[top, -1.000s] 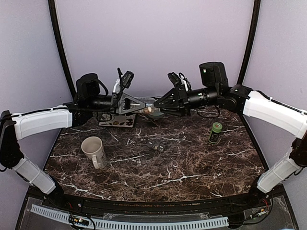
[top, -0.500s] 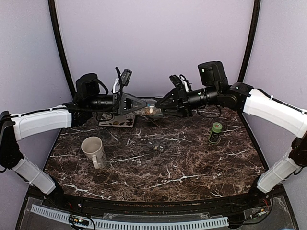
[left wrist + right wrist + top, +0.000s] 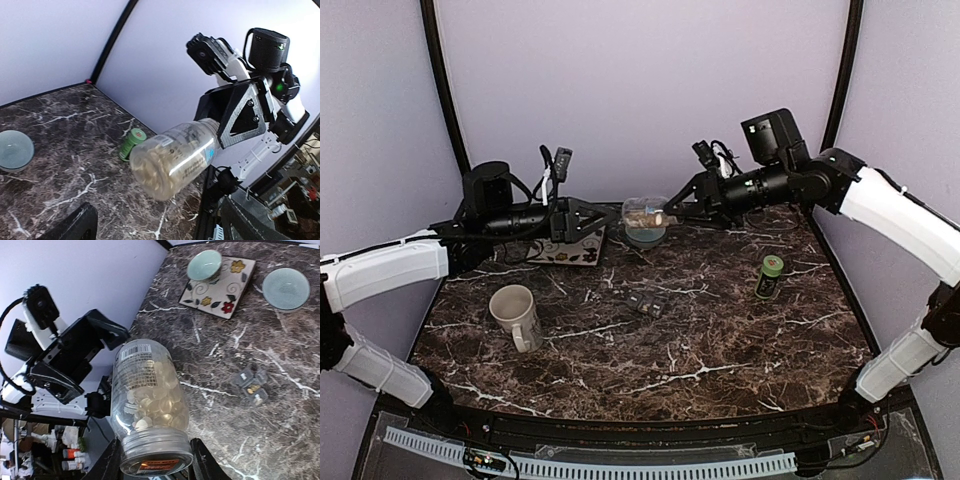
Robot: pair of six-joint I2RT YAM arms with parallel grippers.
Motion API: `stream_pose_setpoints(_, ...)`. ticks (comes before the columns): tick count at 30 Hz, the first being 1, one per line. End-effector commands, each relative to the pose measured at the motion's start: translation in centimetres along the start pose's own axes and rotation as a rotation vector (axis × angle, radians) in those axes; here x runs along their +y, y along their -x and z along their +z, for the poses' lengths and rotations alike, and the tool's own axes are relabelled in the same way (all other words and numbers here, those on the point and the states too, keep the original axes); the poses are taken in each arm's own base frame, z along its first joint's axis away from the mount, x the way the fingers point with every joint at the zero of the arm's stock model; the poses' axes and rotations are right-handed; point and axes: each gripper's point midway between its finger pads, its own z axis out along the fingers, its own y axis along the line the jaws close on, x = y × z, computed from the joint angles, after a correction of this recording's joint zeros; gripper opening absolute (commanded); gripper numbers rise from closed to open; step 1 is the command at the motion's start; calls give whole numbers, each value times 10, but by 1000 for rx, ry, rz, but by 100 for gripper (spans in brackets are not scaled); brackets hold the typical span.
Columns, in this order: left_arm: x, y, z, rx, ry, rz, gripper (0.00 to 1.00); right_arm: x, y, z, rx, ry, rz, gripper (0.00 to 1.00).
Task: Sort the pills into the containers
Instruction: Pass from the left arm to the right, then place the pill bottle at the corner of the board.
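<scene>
Marble, dark with white veins, forms the worktop (image 3: 720, 350). From above, a ribbed bowl (image 3: 645, 236) sits at its far middle. The pill jar (image 3: 645, 211), full of pale pills, lies on its side in the air and appears just above the ribbed bowl. The right tool (image 3: 672, 212) reaches in from the bowl's right and is clenched on the jar's neck end. The left tool (image 3: 605, 217) stands left of the bowl, released and apart from the jar. A floral tile (image 3: 568, 250) lies just left of the bowl, a mug (image 3: 515, 312) well to its near left, a pill organiser (image 3: 645, 303) on its near side, and a green bottle (image 3: 769, 277) well to its right.

On the left wrist view the ribbed bowl (image 3: 15, 150) is at the left edge. The pill jar (image 3: 172, 162) hangs to its right, base toward the camera, neck clamped in the right tool (image 3: 240, 120). The green bottle (image 3: 132, 143) stands upright between bowl and jar in the picture. The left tool (image 3: 156, 205) has its fingers wide apart with nothing between them.

On the right wrist view the ribbed bowl (image 3: 286, 287) lies upper right. Beside it is the floral tile (image 3: 225, 287), carrying a small teal bowl (image 3: 205, 265). The pill organiser (image 3: 250, 385) lies nearer than the ribbed bowl. The pill jar (image 3: 150, 405) fills the centre, its neck pinched by the right tool (image 3: 157, 462). The left tool (image 3: 75, 360) stands far left, clear of the jar.
</scene>
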Motion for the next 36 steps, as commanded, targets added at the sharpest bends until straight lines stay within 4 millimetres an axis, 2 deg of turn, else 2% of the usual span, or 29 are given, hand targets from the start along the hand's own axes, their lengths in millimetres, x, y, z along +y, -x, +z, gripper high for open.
stream_pose_setpoints(1, 22, 17, -21, -97, 203, 55, 88, -48, 7, -16, -13, -273, -106, 0)
stream_pose_setpoints(7, 29, 12, -26, -79, 258, 52, 88, -112, 11, -51, 2, -613, -153, 0)
stream_pose_setpoints(13, 33, 2, -28, -50, 277, 46, 88, -159, 18, -95, -49, -854, -115, 0)
stream_pose_setpoints(23, 30, -19, -23, 43, 298, 77, 88, -210, 24, -175, -160, -1154, 34, 0)
stream_pose_setpoints(28, 28, -31, -21, 96, 307, 92, 88, -228, 11, -197, -165, -1236, 103, 0)
stream_pose_setpoints(36, 19, -38, -18, 136, 293, 130, 87, -257, -18, -216, -92, -1309, 186, 0)
